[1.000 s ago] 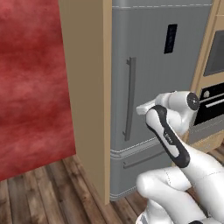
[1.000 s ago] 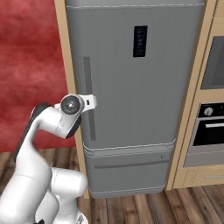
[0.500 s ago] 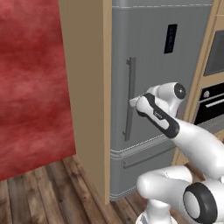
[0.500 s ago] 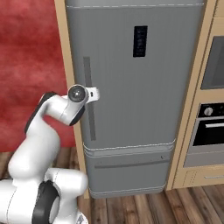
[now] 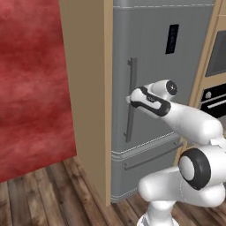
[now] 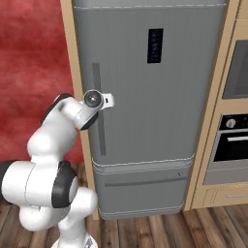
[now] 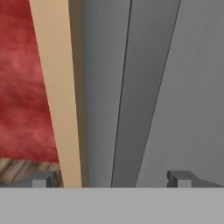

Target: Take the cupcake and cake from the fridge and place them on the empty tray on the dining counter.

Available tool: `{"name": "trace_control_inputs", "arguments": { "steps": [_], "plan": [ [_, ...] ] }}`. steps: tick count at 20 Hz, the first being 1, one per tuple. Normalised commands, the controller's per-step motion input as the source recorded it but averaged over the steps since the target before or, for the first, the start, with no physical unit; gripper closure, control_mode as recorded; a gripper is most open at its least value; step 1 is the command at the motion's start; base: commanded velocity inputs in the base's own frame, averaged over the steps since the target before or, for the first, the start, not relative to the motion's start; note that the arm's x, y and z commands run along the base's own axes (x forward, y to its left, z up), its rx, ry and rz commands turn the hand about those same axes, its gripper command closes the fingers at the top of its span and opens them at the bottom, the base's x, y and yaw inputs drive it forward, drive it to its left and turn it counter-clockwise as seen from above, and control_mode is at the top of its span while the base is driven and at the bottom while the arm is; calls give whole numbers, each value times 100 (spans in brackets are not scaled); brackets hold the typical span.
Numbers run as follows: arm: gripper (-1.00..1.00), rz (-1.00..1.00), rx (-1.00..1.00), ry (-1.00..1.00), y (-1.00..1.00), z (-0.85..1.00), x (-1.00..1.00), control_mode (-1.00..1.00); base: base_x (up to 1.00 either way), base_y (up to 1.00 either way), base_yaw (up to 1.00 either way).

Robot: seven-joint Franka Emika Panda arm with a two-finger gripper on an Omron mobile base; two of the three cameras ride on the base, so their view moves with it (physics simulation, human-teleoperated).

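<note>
Since earlier, the wide-open two-finger gripper (image 7: 111,178) has neared the tall grey fridge's (image 6: 145,97) long vertical dark-grey handle (image 5: 130,99), lined up with it but still short of it; closing off-centre risks slipping.

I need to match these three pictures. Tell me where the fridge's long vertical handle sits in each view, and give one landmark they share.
Left base view: handle at centre, upright on the fridge door, the open hand at its middle.
Right base view: left of centre, partly behind the hand.
Hand view: the darker grey strip running top to bottom at centre, between the fingertips.
Shared landmark: the tan side panel left of the fridge.
</note>
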Motion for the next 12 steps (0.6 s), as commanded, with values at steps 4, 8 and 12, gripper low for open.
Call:
{"name": "trace_control_inputs", "arguments": {
  "steps": [4, 8, 12],
  "plan": [
    [-100, 0, 4, 0, 0, -26, 56, -100, 0, 0, 0],
    [-100, 0, 5, 0, 0, -28, 61, -100, 0, 0, 0],
    [-100, 0, 1, 0, 2, -22, 54, -100, 0, 0, 0]
  ]
}}
